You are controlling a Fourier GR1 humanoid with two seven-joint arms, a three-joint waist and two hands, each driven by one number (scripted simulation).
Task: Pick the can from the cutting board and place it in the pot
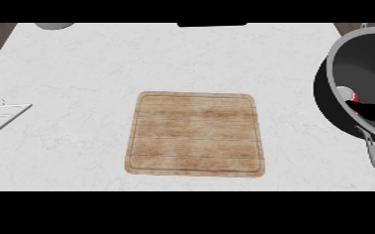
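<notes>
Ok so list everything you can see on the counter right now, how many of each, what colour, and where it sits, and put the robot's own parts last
Square wooden cutting board: one, light brown with a groove near its rim, middle of the counter, nothing on it.
Large round black pot: one, grey rim, right edge, partly cut off; a grey handle sticks out at its lower right.
Red and silver can: one, lying inside the pot, only partly visible.
White marbled counter top: one, fills the view.
Grey rounded object: one, top left edge, mostly cut off, cannot tell what it is.
Black object: one, top edge centre, cut off.
White object with a raised rim: one, left edge, cut off.
Robot's hands: none in view.
</notes>
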